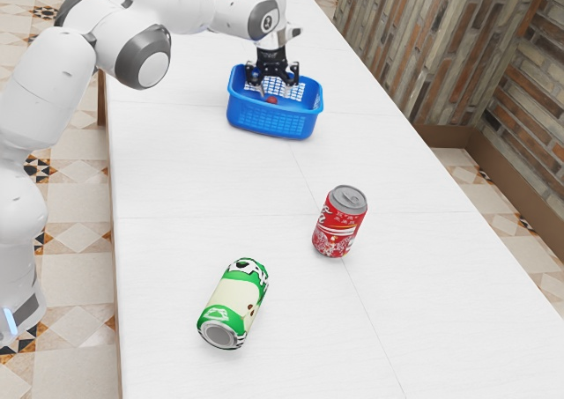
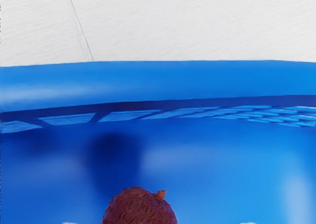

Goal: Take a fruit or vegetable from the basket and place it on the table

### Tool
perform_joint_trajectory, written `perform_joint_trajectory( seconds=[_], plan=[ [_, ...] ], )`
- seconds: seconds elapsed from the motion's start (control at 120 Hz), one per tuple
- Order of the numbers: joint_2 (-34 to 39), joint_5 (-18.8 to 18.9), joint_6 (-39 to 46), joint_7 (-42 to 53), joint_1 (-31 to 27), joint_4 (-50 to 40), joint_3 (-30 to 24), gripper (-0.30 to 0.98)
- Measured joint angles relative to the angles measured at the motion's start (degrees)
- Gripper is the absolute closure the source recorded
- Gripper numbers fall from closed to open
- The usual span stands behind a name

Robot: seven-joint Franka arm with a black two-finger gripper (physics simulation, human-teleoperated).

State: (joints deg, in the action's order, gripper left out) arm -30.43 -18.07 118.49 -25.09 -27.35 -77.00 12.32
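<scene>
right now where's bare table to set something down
Bare table between the blue basket and red soda can; a narrower gap between that and the lying green can. Crowded: the basket, holding a reddish-brown fruit under my gripper.

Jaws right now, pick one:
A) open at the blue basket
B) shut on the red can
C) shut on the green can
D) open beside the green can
A: the jaws stand apart at the blue basket, with a gap on either side of the reddish-brown produce.
</scene>
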Motion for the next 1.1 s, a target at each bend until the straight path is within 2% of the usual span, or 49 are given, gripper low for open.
perform_joint_trajectory(
  seconds=[0.883, 1.1],
  plan=[
    [-2.48, -0.06, 1.65, -0.13, -0.42, 0.26, -0.50, 0.38],
    [-2.48, -0.10, 1.75, -0.35, -0.44, 0.24, -0.54, 0.44]
  ],
)
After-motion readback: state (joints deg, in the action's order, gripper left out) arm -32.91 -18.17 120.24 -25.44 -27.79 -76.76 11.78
